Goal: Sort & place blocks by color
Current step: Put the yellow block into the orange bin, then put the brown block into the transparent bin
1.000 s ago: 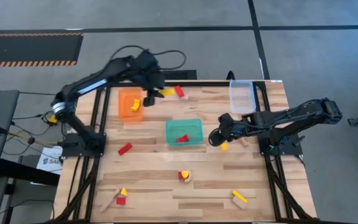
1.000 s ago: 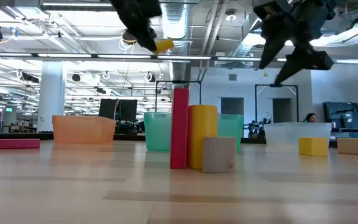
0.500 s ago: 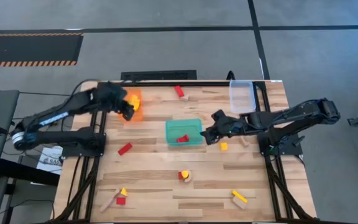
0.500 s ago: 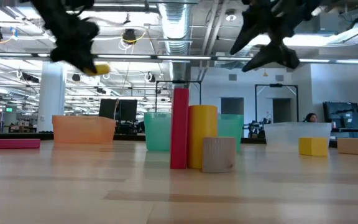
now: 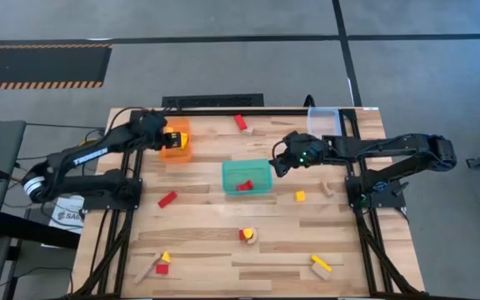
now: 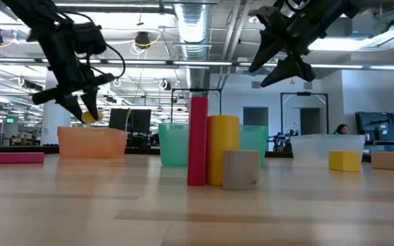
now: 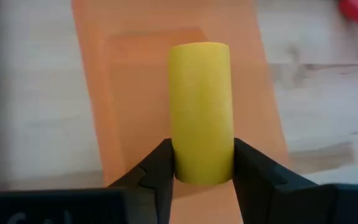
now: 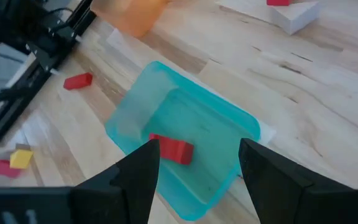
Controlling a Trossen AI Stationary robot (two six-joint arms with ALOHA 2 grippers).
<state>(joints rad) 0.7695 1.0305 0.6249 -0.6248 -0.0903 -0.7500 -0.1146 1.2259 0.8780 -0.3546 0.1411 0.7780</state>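
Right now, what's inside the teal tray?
One red block lies on the floor of the teal tray; the rest shows bare in the right wrist view. The right gripper, open, hovers at its edge.

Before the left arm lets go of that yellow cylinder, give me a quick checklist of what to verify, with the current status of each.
1. Left claw grips the yellow cylinder: ok, both fingers press its sides.
2. Cylinder is over the orange tray: ok in the left wrist and high views.
3. Cylinder is low enough to drop gently: cannot tell; the low view shows it above the tray rim.
4. Tray floor is free: no, the high view shows a yellow block there.
5. Right claw is out of the way: ok, open and empty beside the teal tray, which holds a red block.
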